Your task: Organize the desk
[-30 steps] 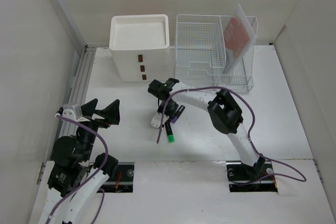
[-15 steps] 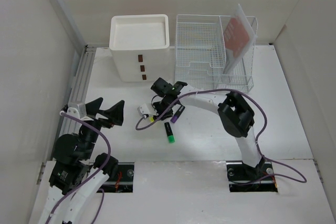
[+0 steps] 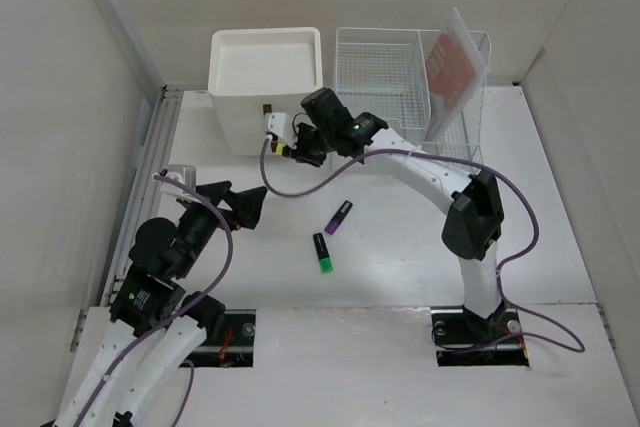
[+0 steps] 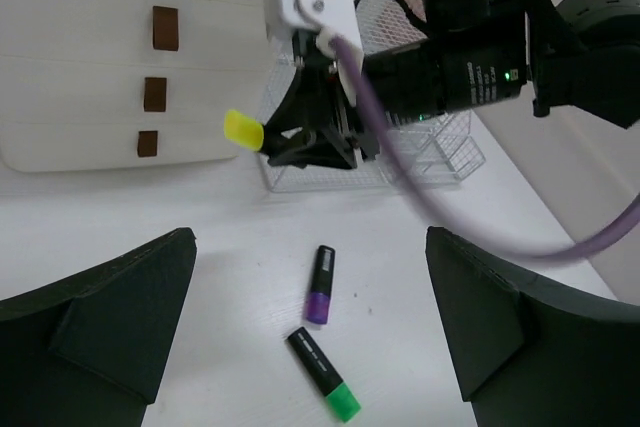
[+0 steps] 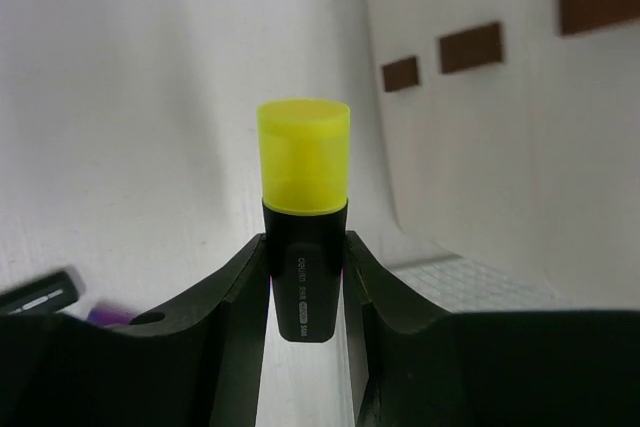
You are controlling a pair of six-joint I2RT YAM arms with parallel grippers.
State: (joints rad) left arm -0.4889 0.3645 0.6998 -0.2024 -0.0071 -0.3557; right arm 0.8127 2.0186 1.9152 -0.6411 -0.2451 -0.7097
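Note:
The white desk (image 3: 540,207) carries a purple-capped highlighter (image 3: 339,217) and a green-capped highlighter (image 3: 322,252) near its middle. They also show in the left wrist view, purple (image 4: 321,285) and green (image 4: 322,373). My right gripper (image 3: 290,147) is shut on a yellow-capped highlighter (image 5: 303,207) and holds it in the air in front of the cream drawer box (image 3: 265,62), cap pointing left. My left gripper (image 3: 238,205) is open and empty above the desk, left of the two lying highlighters.
A white wire-mesh rack (image 3: 400,97) stands at the back right with a red booklet (image 3: 450,62) upright in it. A grey rail (image 3: 150,157) runs along the desk's left edge. The right arm's purple cable (image 3: 300,187) hangs over the middle.
My right gripper has lifted the yellow highlighter off the desk's middle and carried it back and left to the drawer box. My left gripper has moved forward and right.

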